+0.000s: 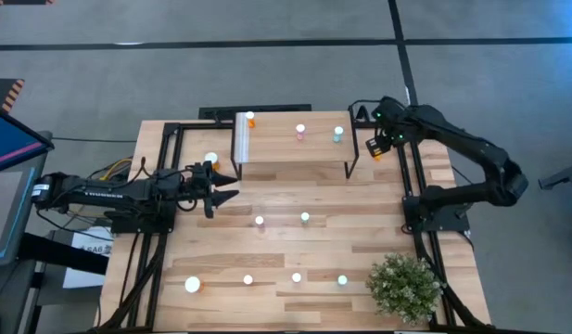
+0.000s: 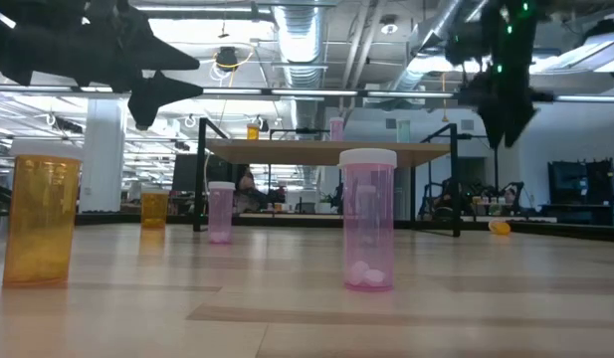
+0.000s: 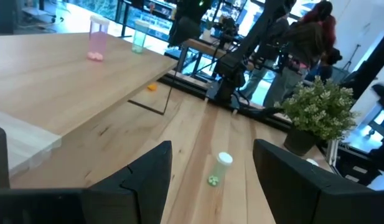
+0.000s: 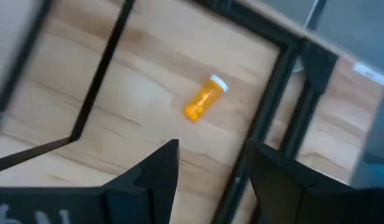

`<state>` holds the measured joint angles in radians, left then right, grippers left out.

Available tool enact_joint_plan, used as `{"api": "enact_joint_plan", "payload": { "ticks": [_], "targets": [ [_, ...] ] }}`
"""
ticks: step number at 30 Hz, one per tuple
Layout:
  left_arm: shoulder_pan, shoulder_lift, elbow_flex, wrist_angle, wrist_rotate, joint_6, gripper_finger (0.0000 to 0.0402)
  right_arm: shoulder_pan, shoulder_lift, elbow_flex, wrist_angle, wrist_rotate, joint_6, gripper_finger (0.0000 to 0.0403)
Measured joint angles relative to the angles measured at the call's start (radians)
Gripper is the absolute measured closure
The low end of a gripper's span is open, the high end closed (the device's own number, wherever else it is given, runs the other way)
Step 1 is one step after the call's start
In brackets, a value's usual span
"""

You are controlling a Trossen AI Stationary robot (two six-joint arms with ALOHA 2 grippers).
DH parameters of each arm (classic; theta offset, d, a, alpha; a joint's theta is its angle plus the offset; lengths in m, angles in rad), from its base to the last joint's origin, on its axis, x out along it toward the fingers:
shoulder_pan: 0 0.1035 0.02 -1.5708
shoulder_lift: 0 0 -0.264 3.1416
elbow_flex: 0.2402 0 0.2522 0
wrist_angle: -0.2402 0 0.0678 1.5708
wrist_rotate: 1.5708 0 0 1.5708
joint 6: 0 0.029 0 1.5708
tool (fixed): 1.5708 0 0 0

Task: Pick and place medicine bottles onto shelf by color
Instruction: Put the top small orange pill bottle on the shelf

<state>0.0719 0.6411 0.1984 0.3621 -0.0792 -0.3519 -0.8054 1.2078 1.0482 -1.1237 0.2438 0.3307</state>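
A: How many medicine bottles are up?

B: I count three on the shelf (image 1: 295, 148): orange, pink, teal. Seven stand on the counter (image 1: 295, 246); an orange bottle (image 4: 205, 99) lies under my right gripper (image 4: 210, 165).

A: Jaws?

B: Both apart, empty; left gripper (image 1: 232, 192) waits.

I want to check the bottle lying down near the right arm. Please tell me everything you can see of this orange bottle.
The orange bottle is a small see-through orange cylinder, plastic by its look, with a white cap. It lies on its side on the wooden table, beside the shelf leg and the black frame rail. Nothing grips it: the right pincer hovers above it with fingers apart, not touching. Whether it holds pills cannot be told.
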Motion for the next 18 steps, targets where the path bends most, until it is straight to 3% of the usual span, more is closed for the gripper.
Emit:
{"api": "enact_joint_plan", "payload": {
  "ticks": [3,5,18],
  "targets": [
    [0.0,0.0,0.0,-0.007,0.003,0.005,0.0187,-0.079,0.001,-0.083,0.106,-0.188,-0.02,0.0198],
    [0.0,0.0,0.0,-0.008,0.003,0.01,0.0187,-0.121,-0.005,-0.121,0.161,-0.258,-0.02,0.0198],
    [0.0,0.0,0.0,-0.005,-0.014,0.01,0.0187,-0.191,0.088,-0.176,0.224,-0.239,0.03,0.0198]
  ]
}}
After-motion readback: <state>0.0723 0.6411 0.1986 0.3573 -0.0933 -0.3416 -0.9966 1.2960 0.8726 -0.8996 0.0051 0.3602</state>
